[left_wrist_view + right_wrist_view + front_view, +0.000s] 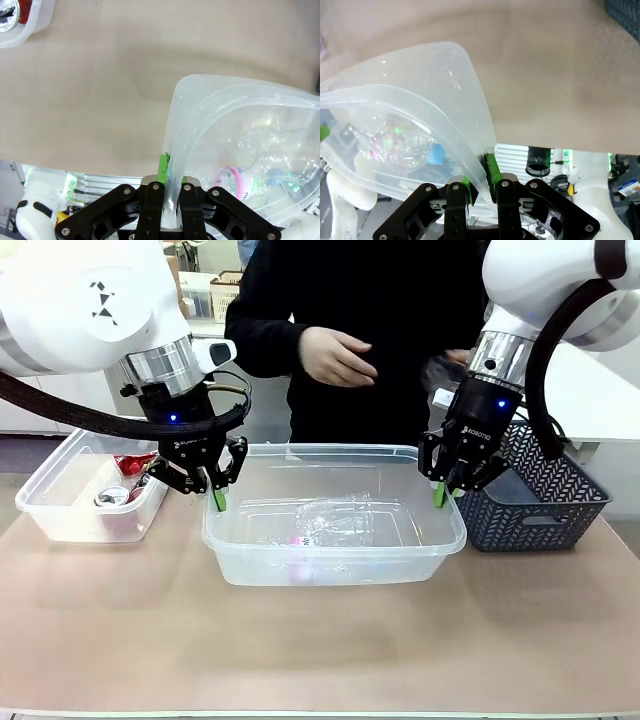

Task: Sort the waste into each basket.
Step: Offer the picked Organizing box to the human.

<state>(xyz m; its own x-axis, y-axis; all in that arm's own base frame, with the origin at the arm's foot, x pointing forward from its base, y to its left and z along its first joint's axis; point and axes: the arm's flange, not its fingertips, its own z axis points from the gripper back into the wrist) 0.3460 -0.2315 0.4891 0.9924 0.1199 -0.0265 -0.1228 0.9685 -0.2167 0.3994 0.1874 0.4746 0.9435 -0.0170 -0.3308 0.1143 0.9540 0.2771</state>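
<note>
1. Left gripper and right gripper each pinch an end rim of the middle tub.
2. Thin plastic flexes; hold both rims evenly.
3. Bottles inside weigh little.

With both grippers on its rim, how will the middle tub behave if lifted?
Likely light: the tub holds just clear bottles. Its thin wall probably flexes between the left gripper and right gripper. Loose bottles may roll if it tilts.
</note>
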